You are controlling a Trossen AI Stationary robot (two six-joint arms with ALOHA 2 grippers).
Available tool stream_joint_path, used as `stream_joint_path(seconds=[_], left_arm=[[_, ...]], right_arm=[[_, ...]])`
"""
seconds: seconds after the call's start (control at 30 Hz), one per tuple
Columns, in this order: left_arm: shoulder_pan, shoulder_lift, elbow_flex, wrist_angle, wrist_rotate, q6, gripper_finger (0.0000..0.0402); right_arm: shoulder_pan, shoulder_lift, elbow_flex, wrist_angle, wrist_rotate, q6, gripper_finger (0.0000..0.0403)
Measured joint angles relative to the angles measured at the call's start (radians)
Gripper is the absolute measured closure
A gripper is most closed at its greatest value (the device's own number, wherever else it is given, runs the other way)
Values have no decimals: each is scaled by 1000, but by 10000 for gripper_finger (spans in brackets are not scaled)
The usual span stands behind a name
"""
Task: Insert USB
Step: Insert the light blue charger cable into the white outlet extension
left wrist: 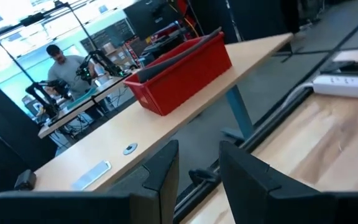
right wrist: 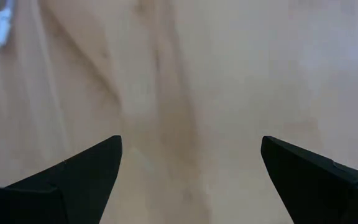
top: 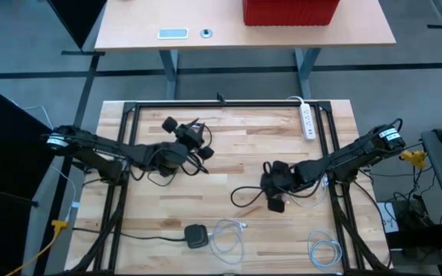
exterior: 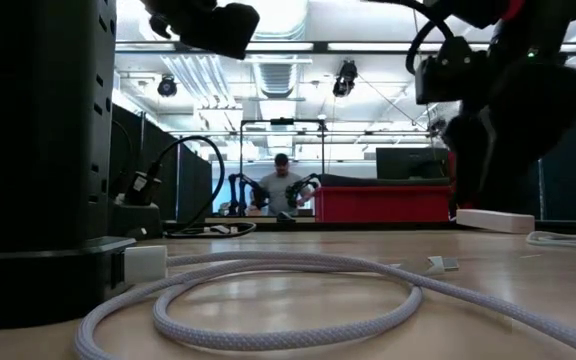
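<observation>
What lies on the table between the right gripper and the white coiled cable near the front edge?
In the high view, only bare wood separates the right gripper from the white coiled cable; a black cable loops nearby, beside the gripper.

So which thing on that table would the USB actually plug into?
Probably the black charger block, though that is a guess. Start at the wooden table and go to its near edge, between the arms. It is the only dark squarish block there, beside a coiled white cable.
</observation>
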Motion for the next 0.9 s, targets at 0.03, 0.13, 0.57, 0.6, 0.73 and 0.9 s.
stream_joint_path(seconds=[0.03, 0.13, 0.57, 0.6, 0.73, 0.9], left_arm=[[1, 0, 0, 8, 0, 4, 299], [1, 0, 0, 12, 1, 4, 299], [-5, 0, 0, 4, 1, 48, 299], [-7, 0, 0, 4, 1, 69, 299], [-17, 0, 0, 4, 1, 100, 299], [-25, -1, 0, 8, 1, 101, 299]], right_arm=[[2, 0, 0, -2, -23, 19, 34], [13, 0, 0, -5, -54, 56, 34], [60, 0, 0, -5, -56, 207, 34], [72, 0, 0, -4, -57, 220, 34], [114, 0, 0, -4, -59, 280, 34], [162, 0, 0, -5, -58, 383, 34]])
